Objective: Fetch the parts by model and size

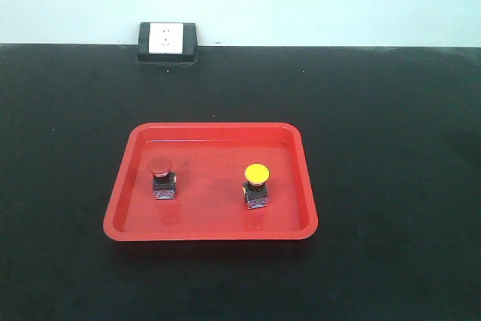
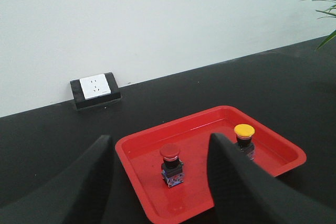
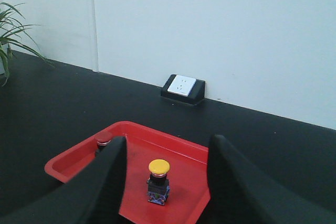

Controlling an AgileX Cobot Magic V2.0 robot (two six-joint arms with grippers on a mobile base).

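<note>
From the front we look down on the tabletop (image 1: 391,148) toward the wall. Each wrist view sits low and near, looking between tool fingers; all three share the red tray (image 1: 210,229) (image 2: 142,182) (image 3: 63,165) and socket (image 1: 167,39) (image 2: 95,86) (image 3: 182,85).

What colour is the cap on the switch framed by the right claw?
Yellow cap, clearest in the right wrist view.

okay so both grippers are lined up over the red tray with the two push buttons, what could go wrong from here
1. The red-capped switch and yellow-capped switch stand upright on narrow bases with wide caps; an off-centre pinch could tip them.
2. The red tray looks glossy and sits loose on the table, so a nudge may slide it.
3. Left gripper and right gripper both aim into the same tray and could crowd each other.
</note>
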